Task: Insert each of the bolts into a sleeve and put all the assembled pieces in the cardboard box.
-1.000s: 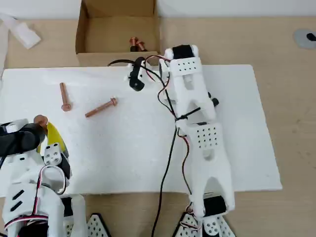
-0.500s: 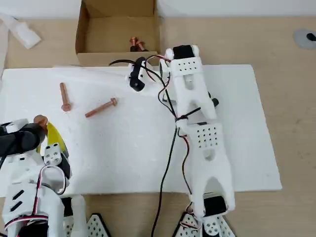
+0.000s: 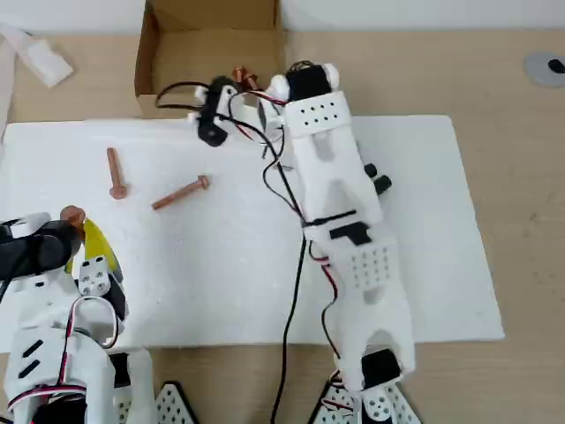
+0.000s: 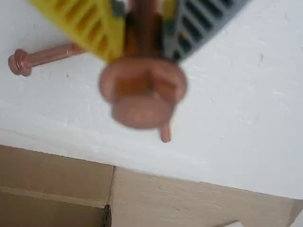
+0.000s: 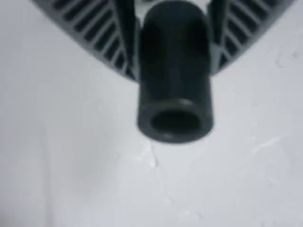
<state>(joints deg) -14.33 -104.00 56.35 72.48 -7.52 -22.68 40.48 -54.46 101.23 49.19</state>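
My left gripper [image 3: 79,231] sits at the near left of the white foam mat [image 3: 229,256], shut on a copper bolt [image 4: 142,92] whose hex head [image 3: 72,215] faces the wrist camera. Two loose copper bolts lie on the mat's left part, one [image 3: 115,172] farther left and one [image 3: 181,193] slanted beside it. My right gripper [image 3: 214,115] hangs at the mat's far edge, just in front of the cardboard box [image 3: 199,62]. It is shut on a black sleeve [image 5: 175,71] with the open bore facing outward. Copper pieces [image 3: 243,78] lie inside the box.
A white plastic bag [image 3: 40,55] lies at the far left on the wooden table. A grey disc [image 3: 546,67] sits at the far right. Black and red cables [image 3: 296,291] trail along the right arm over the mat's middle.
The right arm has swung left and toward the box, carrying the black sleeve with it. The left arm and the loose bolts have stayed put.
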